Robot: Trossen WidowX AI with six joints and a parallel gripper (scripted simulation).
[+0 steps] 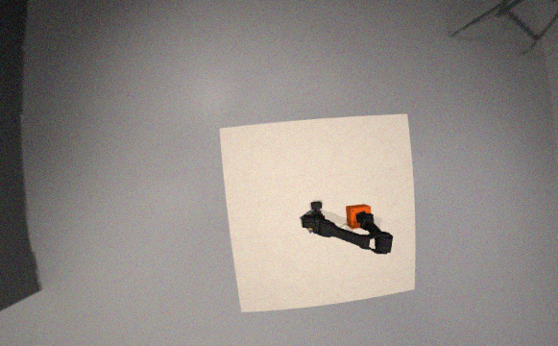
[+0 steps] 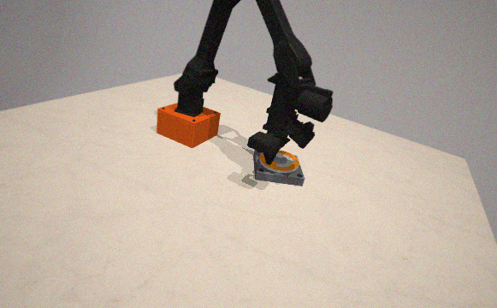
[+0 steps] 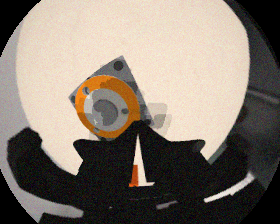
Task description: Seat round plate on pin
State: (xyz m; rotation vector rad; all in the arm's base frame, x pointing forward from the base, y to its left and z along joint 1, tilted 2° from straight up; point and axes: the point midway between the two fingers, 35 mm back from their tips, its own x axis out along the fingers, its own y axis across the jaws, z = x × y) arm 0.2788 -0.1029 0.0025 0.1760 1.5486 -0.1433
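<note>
The round plate lies on top of the grey square base, which stands on the pale bench near the arm's orange mount block. The plate has an orange outer ring and a grey middle part. In the wrist view the plate covers most of the base, and one corner of the base with a small dark hole shows above it. Small holes can be seen in the orange ring, but the pictures are too coarse to tell which one is next to the tab, or where the pin is. I also cannot tell if the plate is flat or a little tilted.

The gripper points down at the near left part of the plate's rim. Its fingers are pressed together into one dark tip and hold nothing between them. In the exterior view the tip seems to touch the orange ring, but real contact cannot be confirmed. In the wrist view the gripper ends just beside the lower right edge of the ring, and only a thin bright slit shows between the fingers.

In the top view the arm reaches from the mount block toward the left and hides the plate almost fully. A soft shadow lies on the bench to the left of the base.
</note>
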